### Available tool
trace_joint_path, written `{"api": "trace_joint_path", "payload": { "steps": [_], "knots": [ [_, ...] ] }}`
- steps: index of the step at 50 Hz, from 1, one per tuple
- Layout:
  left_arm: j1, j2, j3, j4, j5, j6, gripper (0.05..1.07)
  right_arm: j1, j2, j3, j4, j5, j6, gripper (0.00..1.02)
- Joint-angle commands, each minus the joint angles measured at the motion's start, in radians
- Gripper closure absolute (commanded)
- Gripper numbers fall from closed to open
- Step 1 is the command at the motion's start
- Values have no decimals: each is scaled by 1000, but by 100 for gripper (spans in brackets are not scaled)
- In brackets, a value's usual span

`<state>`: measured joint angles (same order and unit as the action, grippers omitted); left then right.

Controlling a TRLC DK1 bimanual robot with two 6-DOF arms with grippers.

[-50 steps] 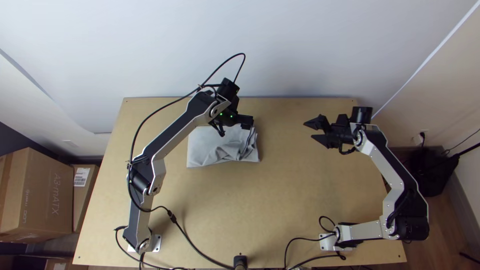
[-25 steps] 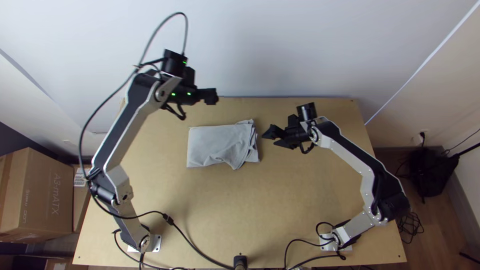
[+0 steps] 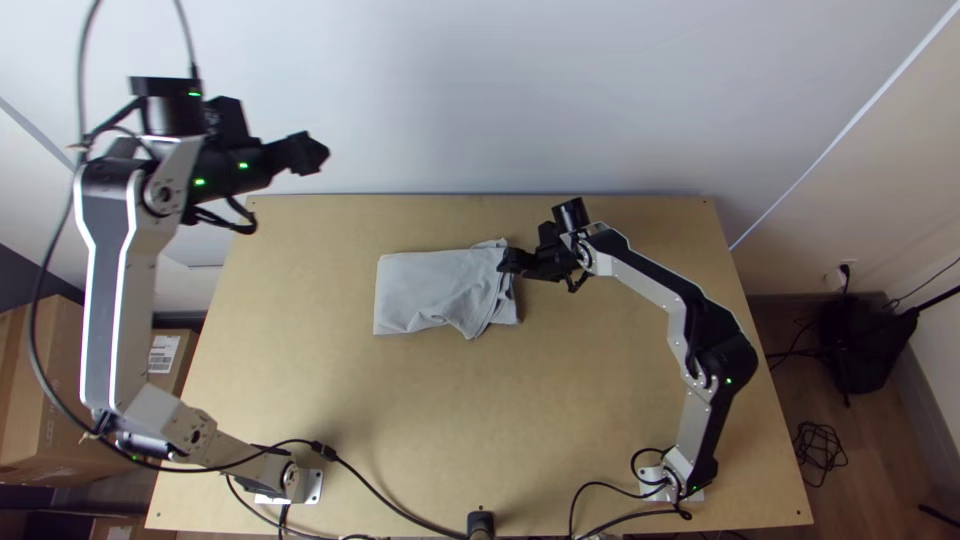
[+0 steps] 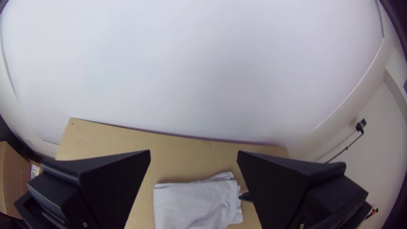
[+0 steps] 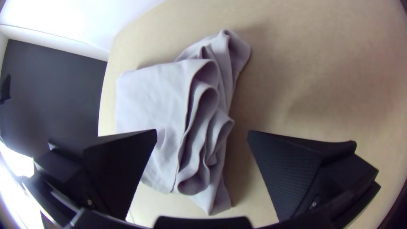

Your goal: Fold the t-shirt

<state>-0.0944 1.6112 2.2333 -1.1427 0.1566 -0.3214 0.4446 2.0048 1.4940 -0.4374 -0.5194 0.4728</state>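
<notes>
While the left gripper (image 3: 314,154) has swung away to the upper left of the top view, clear of the cloth, the right gripper (image 3: 508,262) has come in from the right and now sits at the right-hand end of the t-shirt (image 3: 425,285). We see the shirt just above and left of the middle of that view, on the wooden table (image 3: 420,430), folded into a compact pack. Its left part is fairly smooth; its right end is loose, with layers rippling in open loops and a corner poking out at the top. Between the last two top views we find no shift in the cloth, so the change is in the arms alone.

Both grippers are spread wide, and we see nothing held in either. For the task, we take this as a handover: the left arm has made room, and the right looks set to work on the ruffled end. Most of the folding seems done to us. The next move probably calls for pinching those layers together and turning them leftward; catching only the top one could pull the pack open.
</notes>
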Motion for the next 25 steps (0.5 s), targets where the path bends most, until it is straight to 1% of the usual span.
{"api": "trace_joint_path", "payload": {
  "steps": [1, 7, 8, 11, 12, 14, 15, 18, 20, 25],
  "knots": [
    [58, -71, 11, -2, 4, 22, 9, 2, 83, 72, 8, 5, -25, 4],
    [102, -131, -17, -3, -3, 33, 9, 14, 141, 129, 8, 4, -28, 4],
    [114, -137, -21, -6, -3, 35, 9, 17, 150, 138, 8, 4, -26, 5],
    [136, -157, -26, -14, -3, 38, 9, 28, 178, 166, 2, 4, -26, 19],
    [144, -165, -32, -14, -3, 39, 9, 32, 189, 175, -1, 4, -26, 25],
    [167, -175, -35, -15, -3, 42, 9, 34, 209, 192, -6, 2, -26, 44],
    [174, -178, -37, -15, -3, 42, 9, 36, 215, 198, -7, 2, -26, 52],
    [200, -191, -37, -19, -3, 44, 9, 37, 242, 221, -7, 2, -22, 83],
    [216, -197, -38, -22, -3, 45, 9, 37, 262, 239, -7, 2, -22, 100],
    [246, -215, -40, -35, -3, 50, 9, 20, 304, 282, -7, 2, -17, 100]
  ]
}}
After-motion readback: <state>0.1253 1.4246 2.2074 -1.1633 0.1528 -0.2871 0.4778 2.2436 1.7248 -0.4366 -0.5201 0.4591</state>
